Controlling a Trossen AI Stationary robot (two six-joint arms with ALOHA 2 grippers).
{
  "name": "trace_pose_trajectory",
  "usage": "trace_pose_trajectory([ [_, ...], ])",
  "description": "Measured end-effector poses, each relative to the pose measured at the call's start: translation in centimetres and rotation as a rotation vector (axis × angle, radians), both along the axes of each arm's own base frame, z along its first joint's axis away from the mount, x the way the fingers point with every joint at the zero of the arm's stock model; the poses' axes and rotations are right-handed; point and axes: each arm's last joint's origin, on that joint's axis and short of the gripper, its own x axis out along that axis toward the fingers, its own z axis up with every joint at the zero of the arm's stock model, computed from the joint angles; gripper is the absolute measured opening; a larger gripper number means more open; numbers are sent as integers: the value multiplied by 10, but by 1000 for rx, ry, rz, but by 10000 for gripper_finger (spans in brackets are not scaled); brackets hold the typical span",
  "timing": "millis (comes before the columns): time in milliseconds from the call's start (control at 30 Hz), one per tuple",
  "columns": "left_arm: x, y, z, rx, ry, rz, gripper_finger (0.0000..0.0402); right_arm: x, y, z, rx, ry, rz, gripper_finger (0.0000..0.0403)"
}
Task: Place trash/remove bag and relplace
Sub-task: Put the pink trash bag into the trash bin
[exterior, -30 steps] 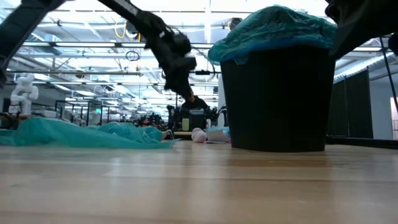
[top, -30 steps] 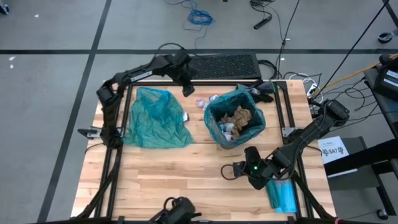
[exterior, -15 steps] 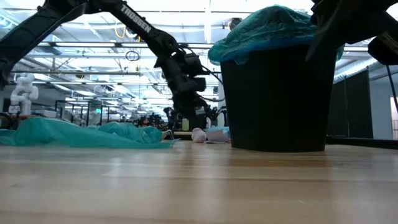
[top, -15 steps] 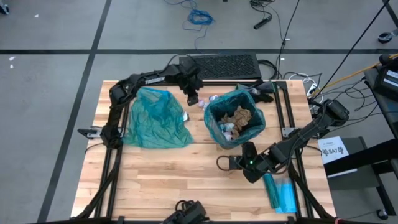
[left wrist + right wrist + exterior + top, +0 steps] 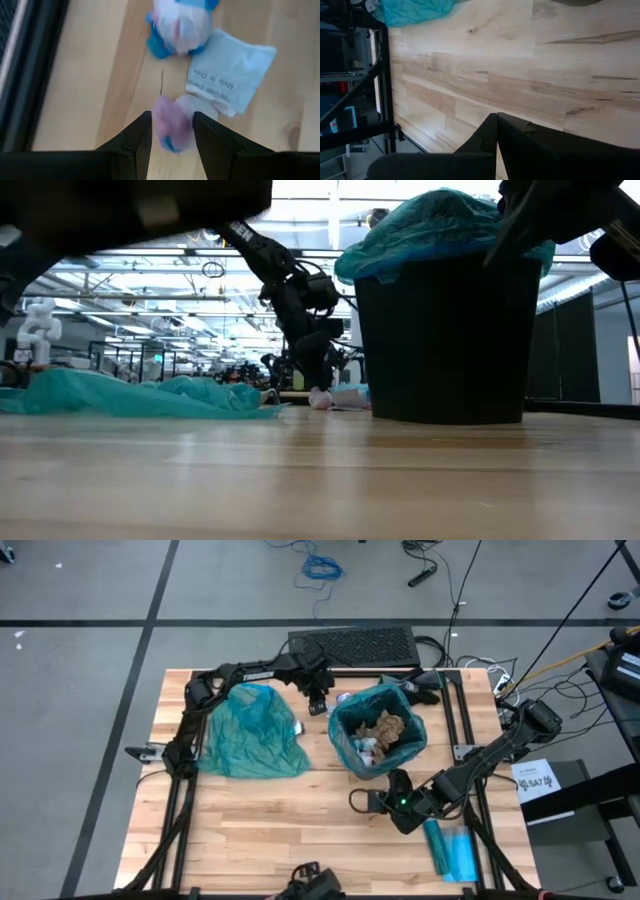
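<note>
Black bin point(image 5: 352, 762), teal liner; pink-and-blue wad point(image 5: 172, 125) on pale wood.

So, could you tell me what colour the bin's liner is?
Teal, seen best on the liner in the high view.

A wooden table point(image 5: 260, 830) seen from above. A bin point(image 5: 377, 730) stands right of centre toward the back, with wads of trash point(image 5: 385, 732) inside it. A loose bag point(image 5: 250, 730) lies flat on the table to its left. Between bag and bin, near the back edge, small wads point(image 5: 172, 122) and a packet point(image 5: 227, 80) lie on the wood. A keyboard point(image 5: 352, 645) sits behind the table. Another flat packet point(image 5: 455, 852) lies at the front right corner.
</note>
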Motion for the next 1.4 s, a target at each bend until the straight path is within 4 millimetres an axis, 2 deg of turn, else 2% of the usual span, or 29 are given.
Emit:
trace_pose_trajectory([
  [167,2,1,-22,-56,47,-1,129,1,0,0,3,-5,-2,0],
  [233,3,1,-25,-77,47,3,116,1,0,0,4,-5,-2,0],
  [333,3,1,-24,-99,46,12,85,1,0,0,2,-5,0,0],
  [500,5,-8,-21,-43,110,45,61,1,0,0,-8,-3,11,0],
  [633,-4,-13,-14,-33,203,67,14,0,-1,0,-20,6,17,0],
  [700,-12,-13,-7,-54,233,86,8,0,-1,0,-36,9,32,0],
  [800,-19,-16,11,-81,212,141,4,0,-2,-1,-71,19,65,0],
  [933,-26,-33,52,-85,140,152,3,-1,-2,-1,-132,36,125,0],
  [1200,-50,-80,133,-81,-7,202,2,-1,-2,-1,-190,44,191,0],
  [1400,-67,-121,181,-56,-151,190,1,-1,-1,-1,-232,48,242,0],
])
